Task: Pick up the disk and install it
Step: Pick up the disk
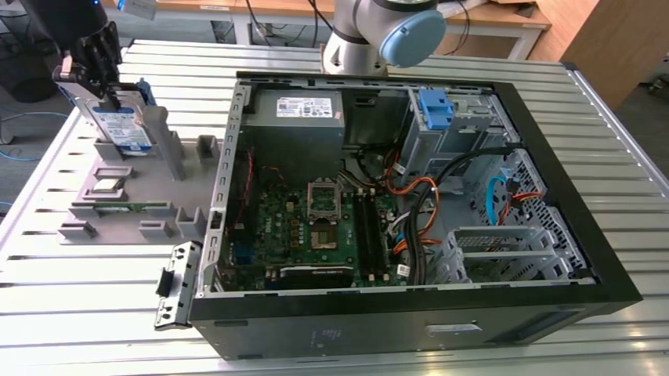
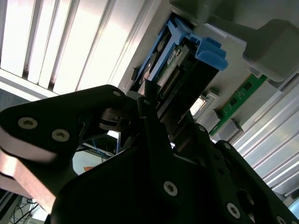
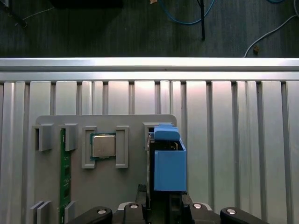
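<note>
Exterior view first, working from its left: the gripper (image 1: pixel 105 95) hung over the far left corner of the slatted aluminium table (image 1: pixel 63 313), and its fingers looked clamped on the top end of the disk (image 1: pixel 117 125). The disk stood upright, its lower end at a slot of the grey parts holder (image 1: pixel 125 215); couldn't tell if it had lifted clear. Both wrist views had the same grab, with the dark fingers (image 2: pixel 154 135) flanking the drive's blue rail (image 3: pixel 169 168). The first wrist view also caught a processor chip (image 3: pixel 103 145) and a green memory stick (image 3: pixel 65 172) sitting in the holder's other pockets, with dark floor (image 3: pixel 117 28) and a blue cable (image 3: pixel 187 18) past the table edge. Further right in the exterior view sat the open computer case (image 1: pixel 601 243), motherboard (image 1: pixel 313 227) exposed, grey power supply (image 1: pixel 298 110) at the back, a blue bracket (image 1: pixel 434 106) in the drive bay. The arm's base (image 1: pixel 381 31) stood behind the case, and a wooden cabinet (image 1: pixel 612 39) filled the far right corner.
</note>
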